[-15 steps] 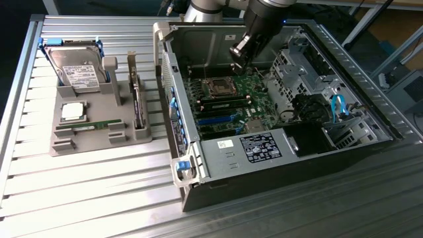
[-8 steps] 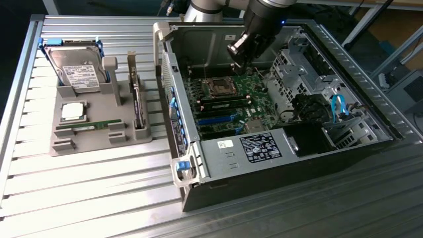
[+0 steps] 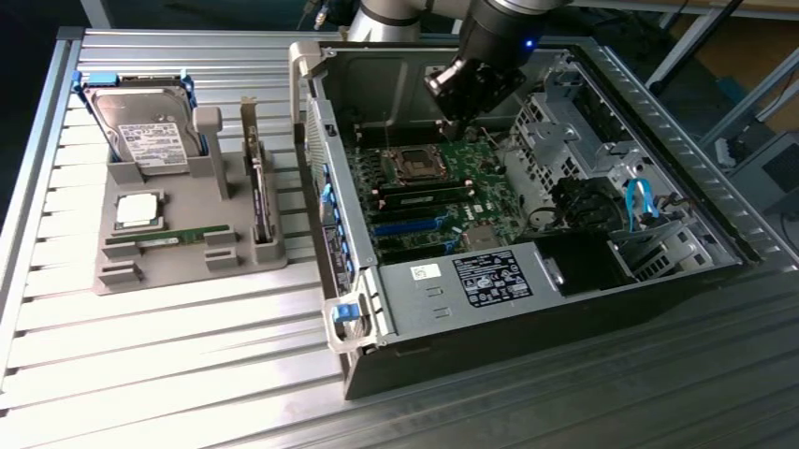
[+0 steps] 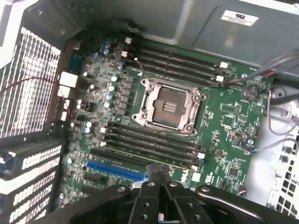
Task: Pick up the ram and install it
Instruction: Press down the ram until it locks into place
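My claw (image 4: 159, 175) is pressed together, empty, over the motherboard (image 4: 224, 126) just beside its CPU socket (image 4: 168, 105). The ram (image 4: 145, 156) still lies on the grey tray, not yet installed.

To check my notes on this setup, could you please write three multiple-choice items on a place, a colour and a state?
1. Where is the green memory stick? A on the grey tray; B inside the case; C on the hard drive.
2. The coloured long slot on the board is: A red; B blue; C yellow.
3. The tool is: A wide open; B shut; C gripping a cable.
1 A, it lies on the tray. 2 B, plainly blue. 3 B, its fingers meet.
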You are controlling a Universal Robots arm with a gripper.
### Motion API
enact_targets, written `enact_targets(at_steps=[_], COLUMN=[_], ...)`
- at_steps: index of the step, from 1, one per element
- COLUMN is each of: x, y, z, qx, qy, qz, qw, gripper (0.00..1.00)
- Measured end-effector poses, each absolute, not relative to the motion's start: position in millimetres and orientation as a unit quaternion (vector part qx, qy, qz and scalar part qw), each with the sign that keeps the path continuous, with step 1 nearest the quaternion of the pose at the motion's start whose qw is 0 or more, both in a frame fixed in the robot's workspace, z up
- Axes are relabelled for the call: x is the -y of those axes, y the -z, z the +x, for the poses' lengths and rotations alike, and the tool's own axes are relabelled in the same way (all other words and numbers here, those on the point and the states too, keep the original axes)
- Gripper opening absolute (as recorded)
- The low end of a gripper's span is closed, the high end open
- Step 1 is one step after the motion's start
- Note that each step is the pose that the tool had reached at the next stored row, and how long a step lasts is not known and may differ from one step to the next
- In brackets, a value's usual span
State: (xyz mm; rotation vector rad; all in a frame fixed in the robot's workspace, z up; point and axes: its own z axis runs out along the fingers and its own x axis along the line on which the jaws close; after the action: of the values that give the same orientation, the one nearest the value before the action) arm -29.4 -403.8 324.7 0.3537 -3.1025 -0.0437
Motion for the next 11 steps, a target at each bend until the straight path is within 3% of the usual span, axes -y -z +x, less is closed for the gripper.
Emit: enact_targets(at_steps=[11], x=[403.8], y=[-324.5], z=[-29.4], qx=[0.999], qy=[0.015], qz=[0.035], qw=[0.008], gripper=[0.10])
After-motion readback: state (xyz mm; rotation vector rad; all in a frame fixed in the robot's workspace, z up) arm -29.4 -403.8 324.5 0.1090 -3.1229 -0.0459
